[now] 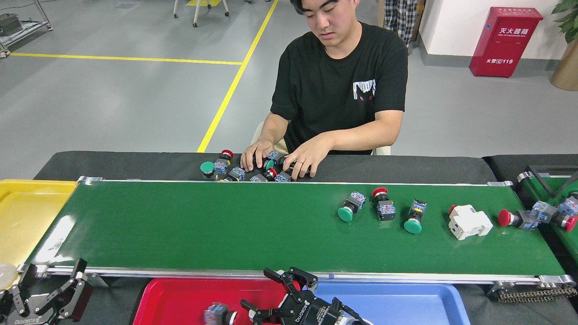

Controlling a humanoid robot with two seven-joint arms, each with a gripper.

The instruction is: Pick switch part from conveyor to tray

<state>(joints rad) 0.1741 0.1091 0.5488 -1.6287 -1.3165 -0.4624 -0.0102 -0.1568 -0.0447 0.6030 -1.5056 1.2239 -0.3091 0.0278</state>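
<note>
Grey workshop floor with yellow lines lies behind a black-covered surface point(429, 163) that carries the conveyor point(203, 225), taken here as the landmark. On its belt toward the right end lie three switch parts in a row, apart from one another: a green-capped switch part point(350, 207), a red-capped one point(382, 203) and a second green-capped one point(414, 217), with a white block point(468, 221) just beyond them. They lie on their sides, presumably as dropped for picking. Below the conveyor's near rail sit a red tray point(180, 300) and a blue tray point(406, 302); a yellow tray point(27, 212) adjoins its left end. Right pincer point(280, 293) hovers over the red tray with fingers spread wide, holding nothing; a switch part point(219, 313) lies in that tray just beside it, judged delivered. Left pincer point(49, 295) rests below the conveyor's left corner, fingers apart and empty. Behind the conveyor, a person's hands point(280, 158) rest on a pile of spare switches point(235, 170), apparently stock for feeding the belt
</note>
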